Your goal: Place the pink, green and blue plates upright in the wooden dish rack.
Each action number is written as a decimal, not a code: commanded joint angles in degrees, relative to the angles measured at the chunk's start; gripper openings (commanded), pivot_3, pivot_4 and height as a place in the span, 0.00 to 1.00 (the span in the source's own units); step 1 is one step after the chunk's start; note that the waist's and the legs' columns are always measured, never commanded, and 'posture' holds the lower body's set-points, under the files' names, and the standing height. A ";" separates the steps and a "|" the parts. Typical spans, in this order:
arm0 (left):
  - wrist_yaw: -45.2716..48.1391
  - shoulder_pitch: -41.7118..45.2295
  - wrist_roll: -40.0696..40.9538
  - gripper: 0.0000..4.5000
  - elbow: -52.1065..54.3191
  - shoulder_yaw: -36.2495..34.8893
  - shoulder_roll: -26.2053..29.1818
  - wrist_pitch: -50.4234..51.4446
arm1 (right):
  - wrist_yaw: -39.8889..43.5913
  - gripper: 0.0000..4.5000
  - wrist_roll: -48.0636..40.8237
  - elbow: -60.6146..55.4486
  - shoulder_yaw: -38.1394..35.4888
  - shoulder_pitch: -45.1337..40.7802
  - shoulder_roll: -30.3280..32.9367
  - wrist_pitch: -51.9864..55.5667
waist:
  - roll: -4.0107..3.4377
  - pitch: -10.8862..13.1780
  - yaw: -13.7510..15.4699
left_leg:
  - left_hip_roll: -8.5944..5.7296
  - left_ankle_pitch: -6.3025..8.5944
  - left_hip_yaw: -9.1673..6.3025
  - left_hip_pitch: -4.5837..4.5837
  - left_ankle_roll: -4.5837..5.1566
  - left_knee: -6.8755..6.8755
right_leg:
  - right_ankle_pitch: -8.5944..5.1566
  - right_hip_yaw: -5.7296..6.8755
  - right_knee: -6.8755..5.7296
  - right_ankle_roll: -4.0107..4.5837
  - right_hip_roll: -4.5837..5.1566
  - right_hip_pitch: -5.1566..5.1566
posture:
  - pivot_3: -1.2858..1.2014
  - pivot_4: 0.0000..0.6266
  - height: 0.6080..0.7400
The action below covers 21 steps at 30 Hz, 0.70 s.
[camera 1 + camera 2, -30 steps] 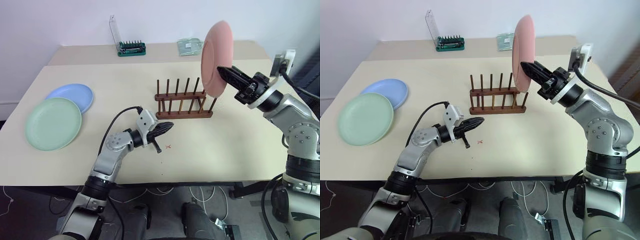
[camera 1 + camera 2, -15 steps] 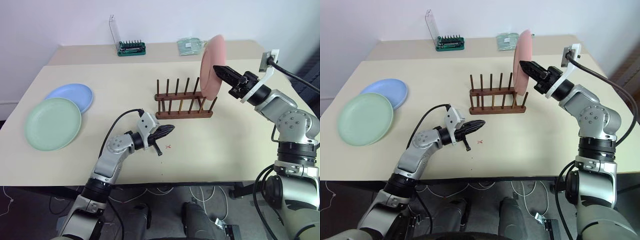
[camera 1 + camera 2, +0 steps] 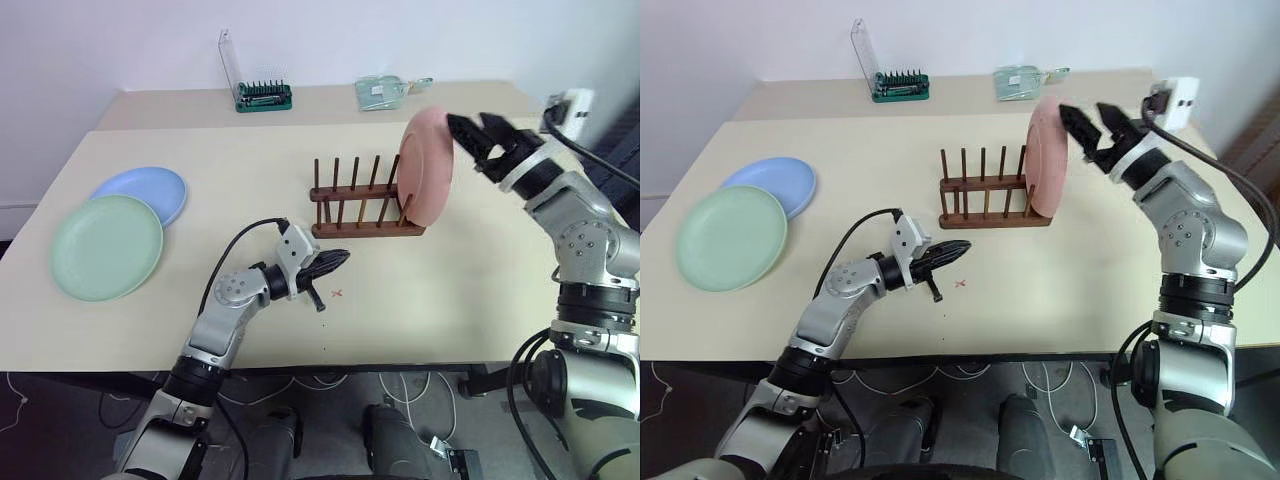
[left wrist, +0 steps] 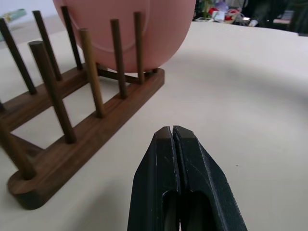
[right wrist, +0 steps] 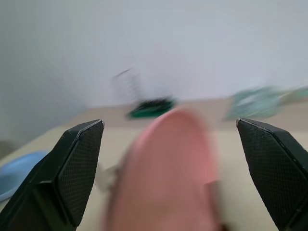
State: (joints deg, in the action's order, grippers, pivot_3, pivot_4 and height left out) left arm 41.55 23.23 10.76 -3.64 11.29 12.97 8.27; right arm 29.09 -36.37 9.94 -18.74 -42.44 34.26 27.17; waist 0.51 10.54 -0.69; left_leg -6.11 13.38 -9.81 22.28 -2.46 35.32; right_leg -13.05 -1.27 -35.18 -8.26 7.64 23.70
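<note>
I see the pink plate (image 3: 427, 168) standing upright at the right end of the rack (image 3: 364, 207), its lower edge down among the last pegs; in the left wrist view the plate sits behind the far pegs, and I cannot tell exactly which slot it fills; my right gripper (image 3: 482, 131) hangs just beside the plate's upper right edge, jaws spread wide and clear of the rim, with nothing between them; in the right wrist view the plate lies blurred in the gap between the two fingers (image 5: 72, 166); my left gripper (image 3: 338, 258) hovers low over the surface (image 3: 450, 300), in front of the rack and near its middle, pointing right, along its front, jaws pressed together and empty; a small red cross (image 3: 337, 293) is marked on the surface just beside that gripper; the green plate (image 3: 106, 247) lies flat at the far left, and the blue plate (image 3: 145, 192) lies flat behind it, its near edge tucked under the green rim; both are well apart from the rack; at the back stands a green tool holder (image 3: 262, 95) with a clear panel, and a clear packet (image 3: 382, 92) lies to its right.
</note>
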 commanded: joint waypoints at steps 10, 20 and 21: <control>-17.81 7.42 4.49 0.86 2.72 -19.73 2.08 5.22 | 13.17 1.00 13.78 -26.44 19.42 3.59 6.63 -5.35 | 0.03 0.02 -0.14 | 0.03 -0.01 0.03 0.05 -0.01 0.05 | 0.01 0.00 -0.05 -0.03 -0.01 0.07 | 0.52 0.24 1.00; -38.78 6.61 7.69 1.00 6.67 -42.35 11.49 17.62 | 14.59 1.00 24.58 -22.30 30.72 3.31 0.24 -11.01 | 0.27 0.10 0.38 | 0.04 -0.03 -0.04 0.14 -0.06 0.04 | 0.06 -0.01 -0.09 -0.05 -0.02 0.22 | 0.52 0.24 1.00; -39.57 6.16 7.24 1.00 6.79 -42.91 11.99 18.02 | 14.87 1.00 24.44 -21.76 30.52 3.08 -0.31 -10.89 | 0.29 0.10 0.79 | 0.01 -0.03 -0.07 0.15 -0.07 0.06 | 0.10 -0.01 -0.08 -0.09 0.00 0.20 | 0.52 0.24 1.00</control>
State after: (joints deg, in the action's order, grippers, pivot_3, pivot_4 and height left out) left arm 3.15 29.39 17.68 0.73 -31.35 24.40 25.77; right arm 43.57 -12.09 -11.43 12.93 -38.36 34.56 17.67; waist 0.80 10.63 0.10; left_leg -6.13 13.35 -9.88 22.44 -2.53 35.40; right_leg -12.94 -1.28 -35.24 -8.36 7.65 23.87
